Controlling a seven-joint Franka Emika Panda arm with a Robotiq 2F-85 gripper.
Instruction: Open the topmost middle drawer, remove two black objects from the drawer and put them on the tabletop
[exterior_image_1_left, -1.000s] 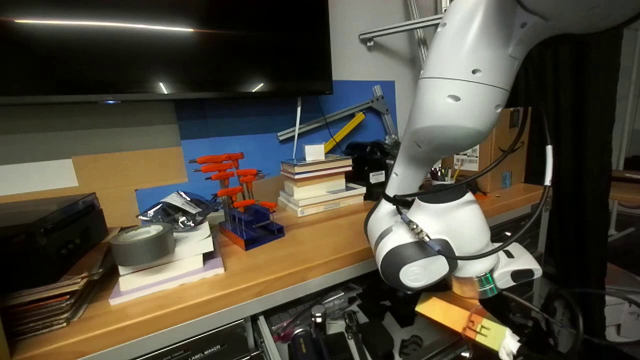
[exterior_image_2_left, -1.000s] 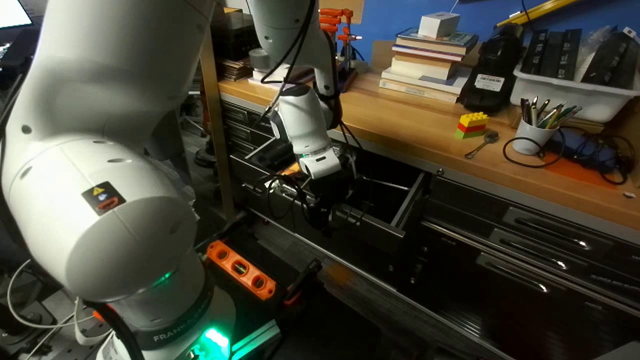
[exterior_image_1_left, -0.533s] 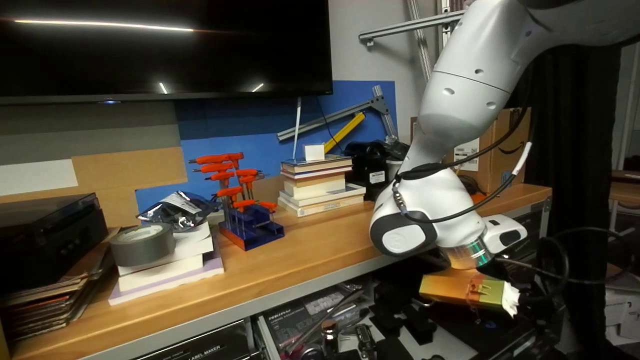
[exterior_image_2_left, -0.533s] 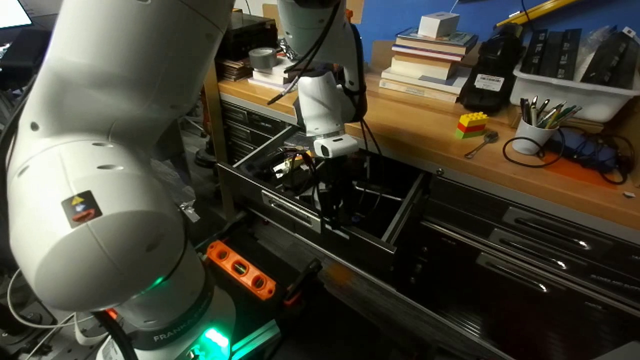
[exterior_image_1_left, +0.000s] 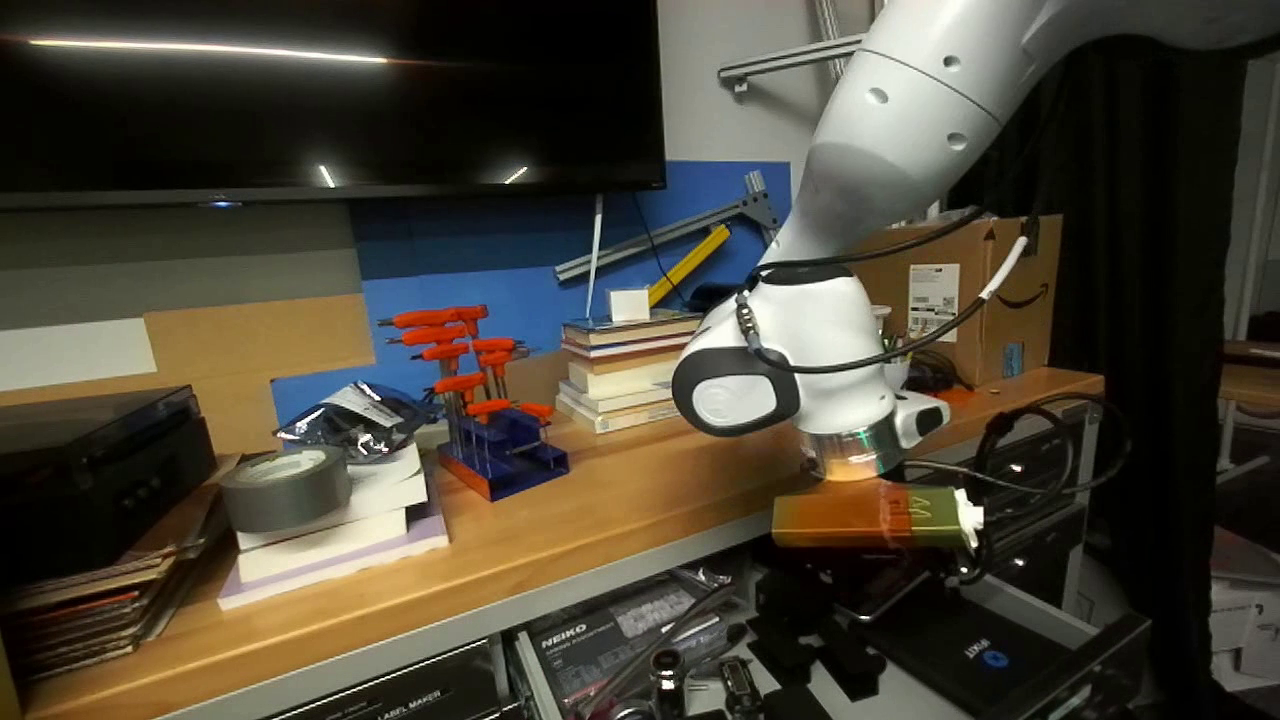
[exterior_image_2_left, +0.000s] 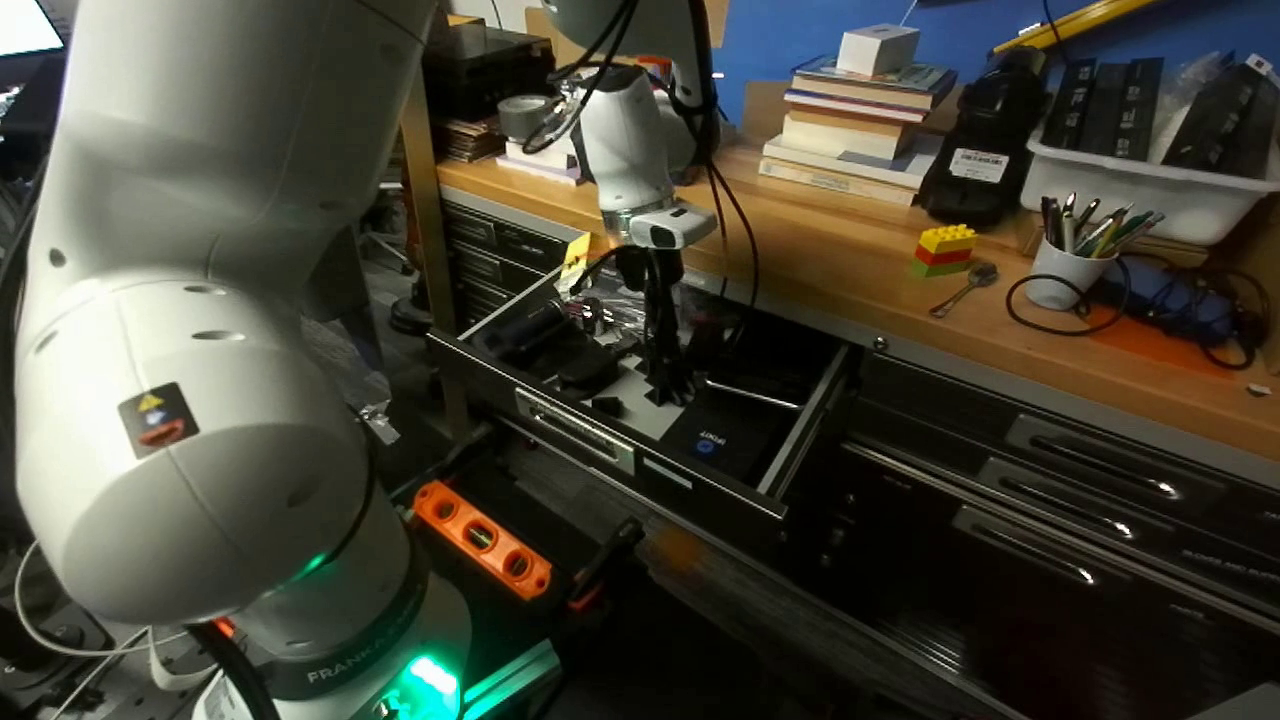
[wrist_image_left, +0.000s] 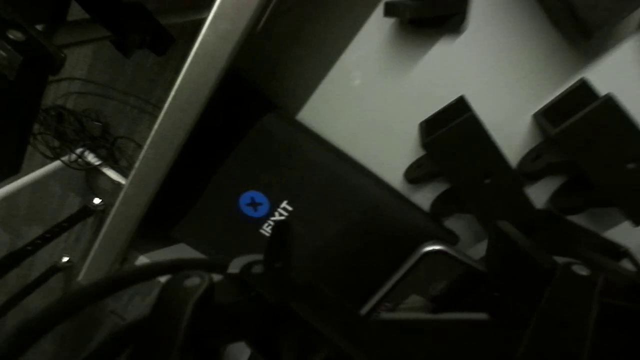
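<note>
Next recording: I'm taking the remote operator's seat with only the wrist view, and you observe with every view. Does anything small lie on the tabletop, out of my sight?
Observer: Yes. In an exterior view, a spoon lies on the tabletop beside a brick block.

Operator: Any readable print below it, besides the IFIXIT I have here?

Observer: In the open drawer, a box marked NEIKO shows in an exterior view.

Operator: Is anything next to that pulled out too?

Observer: Not that I see; the neighbouring drawers look shut in an exterior view.
</note>
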